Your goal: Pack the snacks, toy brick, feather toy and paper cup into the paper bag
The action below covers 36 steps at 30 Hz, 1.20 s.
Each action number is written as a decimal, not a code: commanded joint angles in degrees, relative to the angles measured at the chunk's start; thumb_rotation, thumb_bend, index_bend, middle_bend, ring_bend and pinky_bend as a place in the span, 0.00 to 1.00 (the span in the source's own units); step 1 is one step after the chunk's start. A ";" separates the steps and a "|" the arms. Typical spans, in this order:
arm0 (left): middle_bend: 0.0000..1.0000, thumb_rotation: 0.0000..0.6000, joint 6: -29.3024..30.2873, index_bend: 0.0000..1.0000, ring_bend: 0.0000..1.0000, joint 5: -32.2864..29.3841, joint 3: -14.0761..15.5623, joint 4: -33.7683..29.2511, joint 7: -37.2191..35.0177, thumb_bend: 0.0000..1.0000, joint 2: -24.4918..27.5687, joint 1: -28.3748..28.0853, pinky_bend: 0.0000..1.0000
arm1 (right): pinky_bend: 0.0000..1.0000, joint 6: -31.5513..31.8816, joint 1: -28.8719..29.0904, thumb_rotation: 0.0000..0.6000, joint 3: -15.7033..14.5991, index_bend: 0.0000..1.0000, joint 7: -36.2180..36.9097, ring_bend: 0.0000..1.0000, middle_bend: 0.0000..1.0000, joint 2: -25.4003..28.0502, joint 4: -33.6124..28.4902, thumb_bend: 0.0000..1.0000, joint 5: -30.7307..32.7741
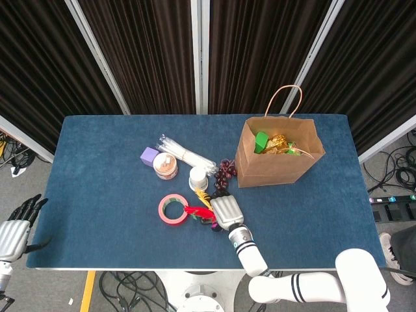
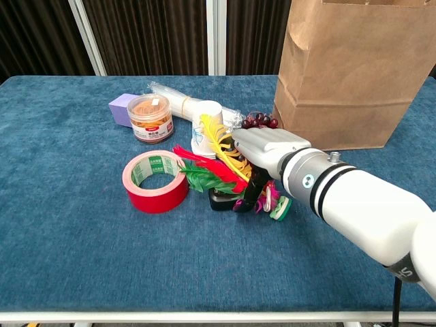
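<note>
Two views: head, then chest.
Head view: right hand [image 1: 225,212] is laid over the multicoloured feather toy [image 1: 197,212] beside the red tape roll [image 1: 173,208]; left hand [image 1: 14,231] is held off the table's edge, fingers extended, nothing held; brown paper bag [image 1: 276,162] is stood upright, snacks inside.
Chest view: right hand [image 2: 267,152] is seen with fingers curled down onto the feather toy [image 2: 216,163]; whether it is gripped cannot be told. White paper cup [image 2: 205,128] is standing upside down just behind the feathers.

both views are evenly and brightly lit from above, with soft light and no harsh glare. shadows are short and faint: a small dark patch sits under the right robot hand [image 2: 262,153] and a thin one beside the tape roll [image 2: 156,182]. the head view is sharp but bows slightly toward its edges. the chest view is crisp up close, and the white forearm [image 2: 368,211] shows mild sheen.
</note>
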 commanded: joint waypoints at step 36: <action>0.08 1.00 -0.02 0.14 0.02 -0.09 0.03 0.91 -0.78 0.26 -0.34 0.28 0.17 | 0.25 -1.80 0.55 1.00 -1.27 0.35 -1.96 0.22 0.38 -0.84 2.14 0.02 1.76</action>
